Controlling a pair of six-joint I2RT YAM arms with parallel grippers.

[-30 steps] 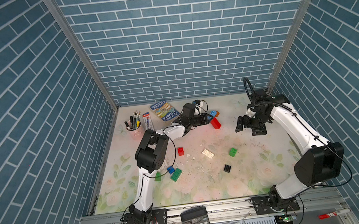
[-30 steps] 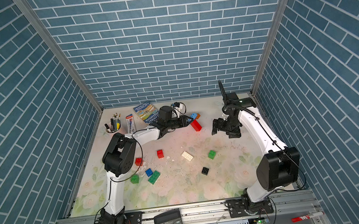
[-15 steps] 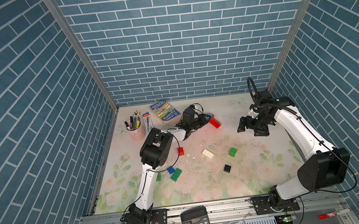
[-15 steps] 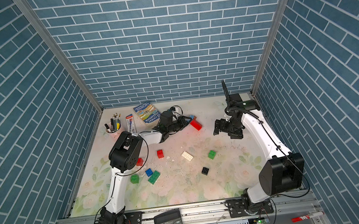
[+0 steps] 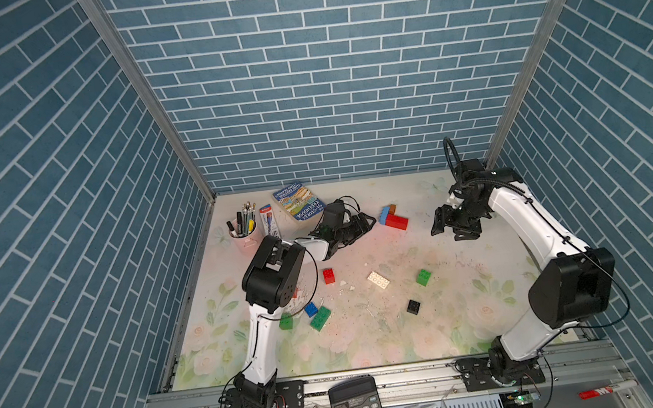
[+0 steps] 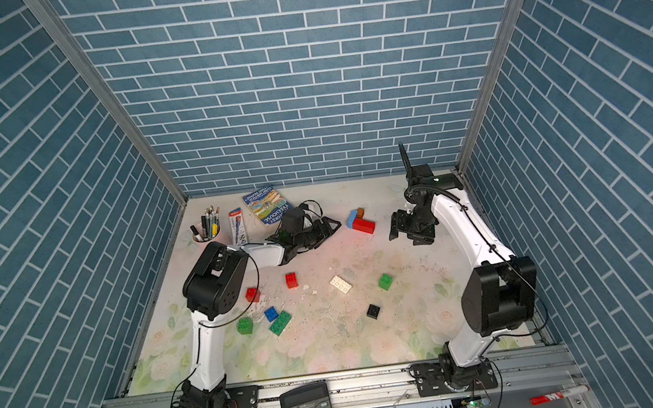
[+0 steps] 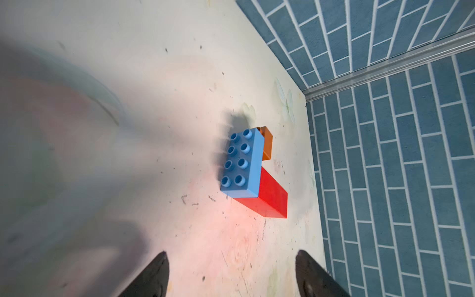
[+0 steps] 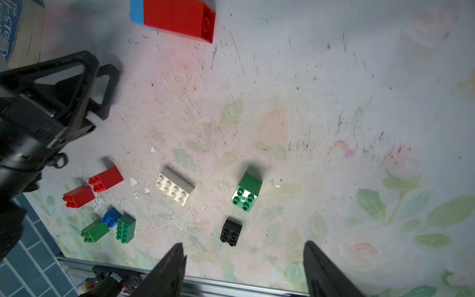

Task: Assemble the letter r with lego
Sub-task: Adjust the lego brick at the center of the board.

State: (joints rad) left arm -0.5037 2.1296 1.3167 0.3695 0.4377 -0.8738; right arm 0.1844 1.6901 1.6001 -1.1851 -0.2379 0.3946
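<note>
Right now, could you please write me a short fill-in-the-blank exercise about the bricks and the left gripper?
1. The light blue brick touches a brown brick and a long ___ one.
2. The left gripper is ___, with nothing between its fingers.
3. The white brick shows ___ studs.
Missing words: red; open; eight.
</note>
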